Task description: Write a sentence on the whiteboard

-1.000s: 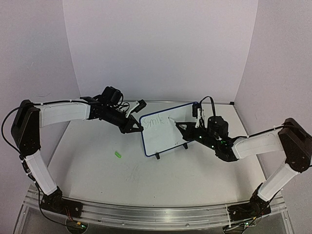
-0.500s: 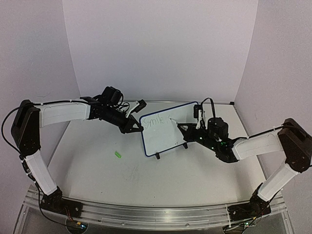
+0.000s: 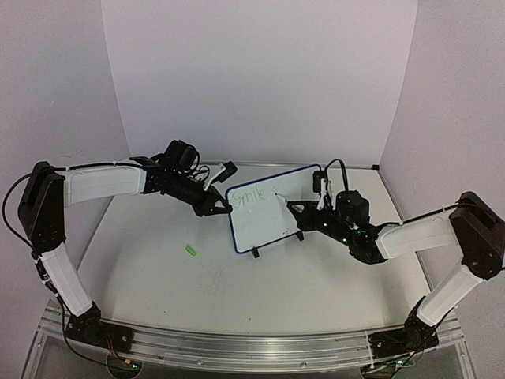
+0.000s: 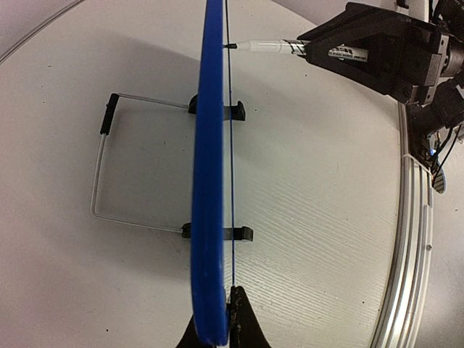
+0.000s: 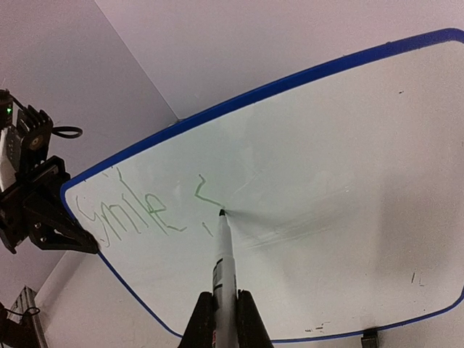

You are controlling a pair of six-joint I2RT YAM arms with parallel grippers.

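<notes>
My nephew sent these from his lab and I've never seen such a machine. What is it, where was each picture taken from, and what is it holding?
Two robot arms are bolted at the near edge of a table. The wide picture looks down from above and behind them; the other two come from cameras on the wrists. The left gripper clamps the edge of a small blue-framed whiteboard. The right gripper holds a marker, its tip on the board beside green writing, roughly "Smile". A small green scrap lies on the table.

The table (image 3: 316, 284) bears the upright whiteboard (image 3: 264, 225) and a green scrap (image 3: 190, 250).
</notes>
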